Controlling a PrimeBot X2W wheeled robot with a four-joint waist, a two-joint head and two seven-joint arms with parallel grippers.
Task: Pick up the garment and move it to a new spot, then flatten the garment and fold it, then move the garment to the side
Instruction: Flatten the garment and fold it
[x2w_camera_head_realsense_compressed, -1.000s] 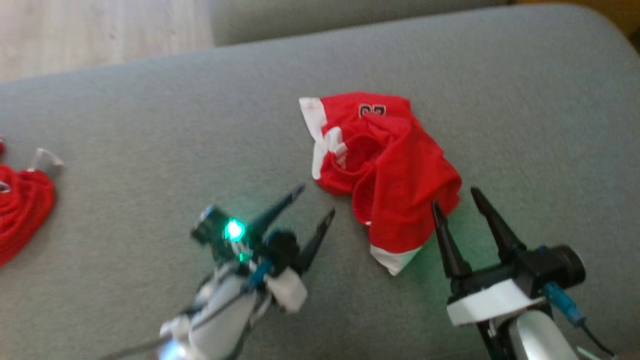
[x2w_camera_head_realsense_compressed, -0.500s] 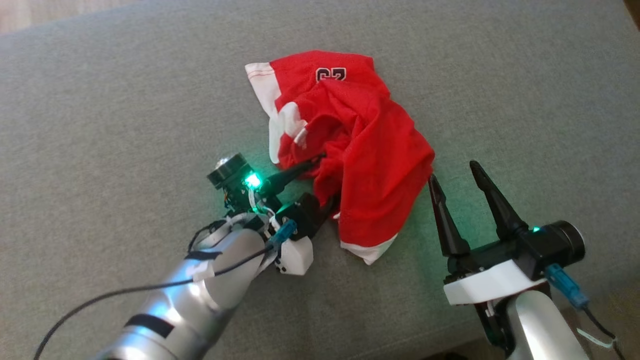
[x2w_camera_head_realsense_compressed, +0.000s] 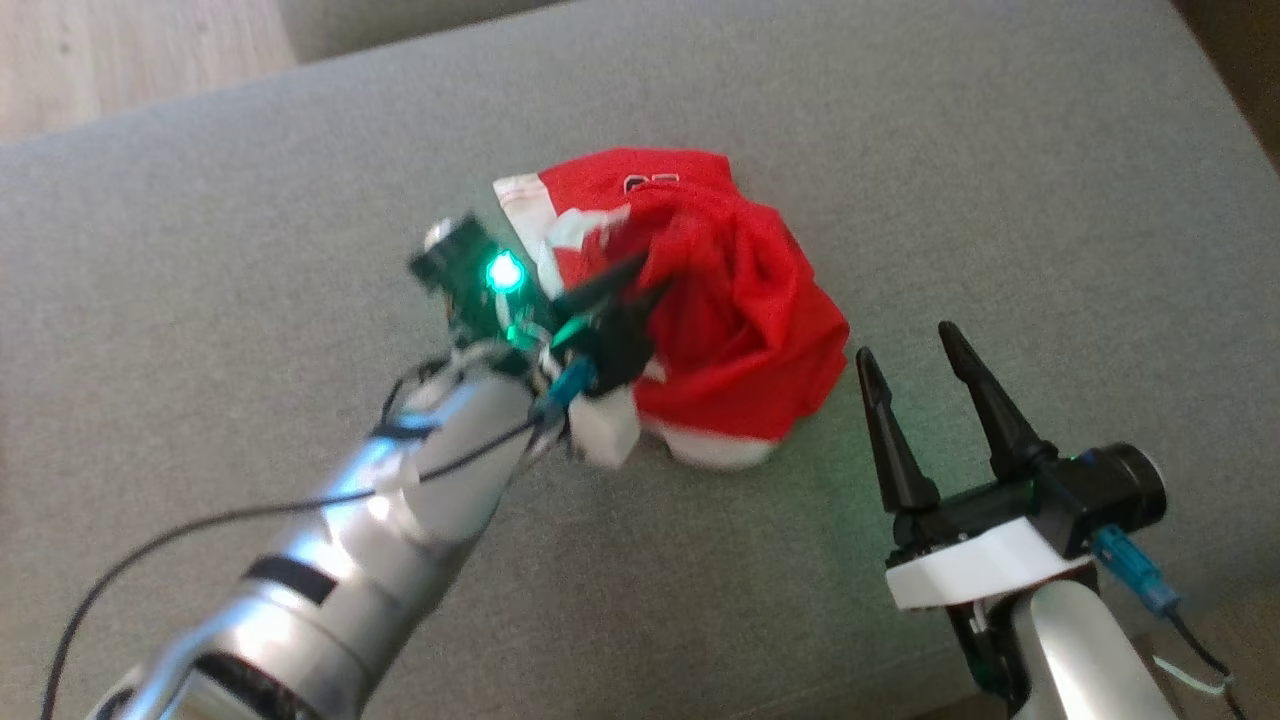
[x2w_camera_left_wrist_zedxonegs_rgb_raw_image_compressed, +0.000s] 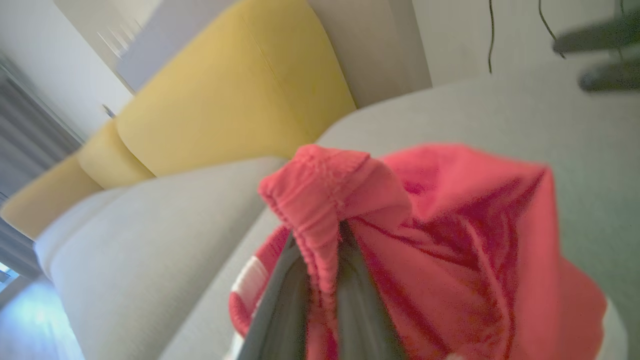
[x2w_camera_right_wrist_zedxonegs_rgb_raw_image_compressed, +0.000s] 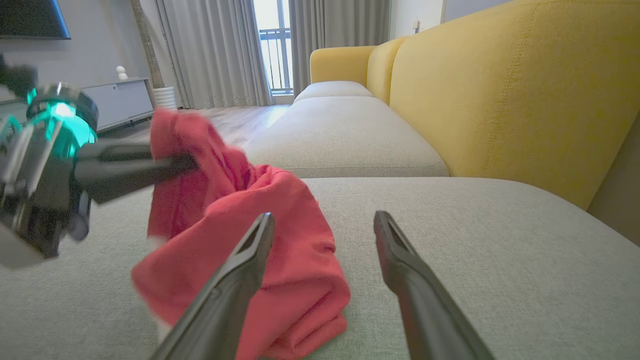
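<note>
Red garment (x2w_camera_head_realsense_compressed: 745, 320), long axis seemingly near-to-far, clamped in left fingers (x2w_camera_head_realsense_compressed: 612, 278); right fingers (x2w_camera_head_realsense_compressed: 985, 405) apart.

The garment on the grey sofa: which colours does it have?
Red garment with white edge bands; clearest in the head view.

A grey seat (x2w_camera_head_realsense_compressed: 900, 150) lies under a yellow backrest (x2w_camera_right_wrist_zedxonegs_rgb_raw_image_compressed: 500, 90), with a second grey cushion (x2w_camera_right_wrist_zedxonegs_rgb_raw_image_compressed: 345, 135) beyond. Grey curtains (x2w_camera_right_wrist_zedxonegs_rgb_raw_image_compressed: 215, 50) flank a bright window (x2w_camera_right_wrist_zedxonegs_rgb_raw_image_compressed: 272, 45) above a pale wood floor (x2w_camera_right_wrist_zedxonegs_rgb_raw_image_compressed: 250, 117). A low white cabinet (x2w_camera_right_wrist_zedxonegs_rgb_raw_image_compressed: 117, 102) stands against a grey wall (x2w_camera_right_wrist_zedxonegs_rgb_raw_image_compressed: 100, 50).
</note>
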